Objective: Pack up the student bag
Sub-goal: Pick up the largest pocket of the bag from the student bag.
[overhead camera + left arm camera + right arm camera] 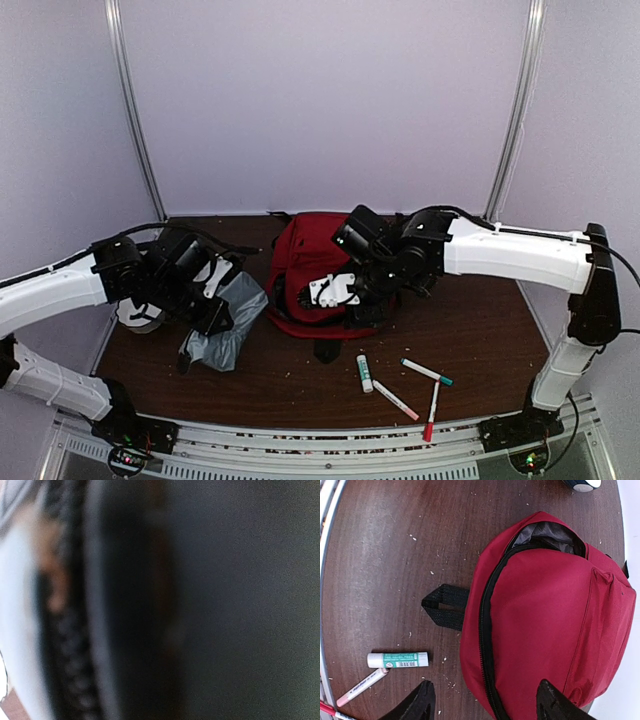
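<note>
One red bag (300,255) lies far centre on the table (480,330) in the top view, the right gripper (335,290) hovering over it, while the left gripper (213,308) meets a grey pouch (235,335) on the left, its grip impossible to tell. Left wrist view gives only dark blur. Right wrist view shows the fingers (420,700) spread wide, released and empty, above the bag's zipper side.

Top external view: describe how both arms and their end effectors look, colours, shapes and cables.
The left arm and right arm have white tubular links joined by black joint housings, on black bases. A thin black cable runs along the right arm. The left end effector and right end effector have black bodies with white plates; the right wrist view shows the right one's fingers black and tapered.
</note>
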You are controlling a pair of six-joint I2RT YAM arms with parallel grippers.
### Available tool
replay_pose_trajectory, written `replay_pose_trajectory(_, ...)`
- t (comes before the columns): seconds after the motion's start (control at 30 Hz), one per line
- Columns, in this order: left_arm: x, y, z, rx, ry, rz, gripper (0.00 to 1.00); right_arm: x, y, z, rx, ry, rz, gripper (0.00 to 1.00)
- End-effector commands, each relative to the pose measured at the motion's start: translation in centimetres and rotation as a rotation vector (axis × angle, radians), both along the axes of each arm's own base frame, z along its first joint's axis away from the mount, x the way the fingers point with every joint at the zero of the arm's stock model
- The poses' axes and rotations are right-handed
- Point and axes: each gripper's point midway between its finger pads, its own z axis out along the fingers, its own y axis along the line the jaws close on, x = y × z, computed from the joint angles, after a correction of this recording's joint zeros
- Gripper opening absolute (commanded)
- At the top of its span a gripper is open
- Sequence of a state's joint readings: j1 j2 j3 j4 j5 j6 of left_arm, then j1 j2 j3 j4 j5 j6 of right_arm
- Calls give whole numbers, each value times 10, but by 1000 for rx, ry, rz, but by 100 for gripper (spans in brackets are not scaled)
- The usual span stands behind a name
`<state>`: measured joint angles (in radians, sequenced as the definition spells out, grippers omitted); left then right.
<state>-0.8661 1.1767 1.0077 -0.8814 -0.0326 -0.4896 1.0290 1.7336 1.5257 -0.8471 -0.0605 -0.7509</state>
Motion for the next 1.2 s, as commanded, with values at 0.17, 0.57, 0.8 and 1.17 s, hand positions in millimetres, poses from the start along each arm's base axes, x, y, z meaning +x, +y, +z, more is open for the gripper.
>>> replay_pose_trajectory(0.17,17,4,29,-193,-119,115,0,20,19,-18,-141,-216,-3,65)
replay_pose_trajectory(0.57,19,0,28,-263,-127,133,0,62,37,-26,-183,-383,-109,22)
replay_pose_trajectory(0.8,30,-16,41,-404,-166,168,0,80,34,42,-5,-440,-218,0)
replay_pose_trajectory(1.17,49,-97,57,-864,-88,108,0,132,9,122,302,-337,-490,0)
